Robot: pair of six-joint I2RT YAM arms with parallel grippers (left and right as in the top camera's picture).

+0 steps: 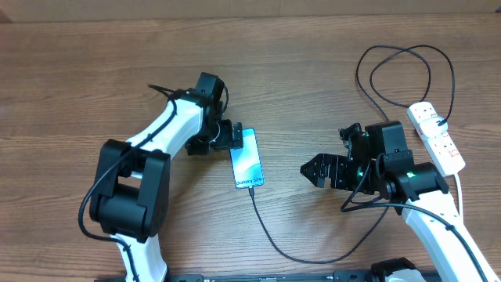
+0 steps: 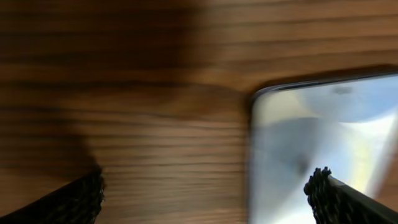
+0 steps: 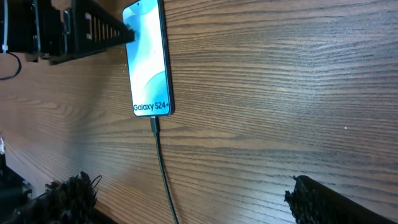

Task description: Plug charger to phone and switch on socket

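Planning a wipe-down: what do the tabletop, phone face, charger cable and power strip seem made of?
The tabletop looks like wood or wood-look laminate, matte, with long brown grain lines. The face of the phone is probably glass: smooth, glossy, with a lit screen. The charger cable seems sheathed in dull black plastic or rubber. The power strip looks like smooth white moulded plastic.

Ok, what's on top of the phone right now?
Only the open left pincer reaches over the phone, at its top end; contact can't be judged. That end's left side is hidden beneath it. Remaining screen is bare.
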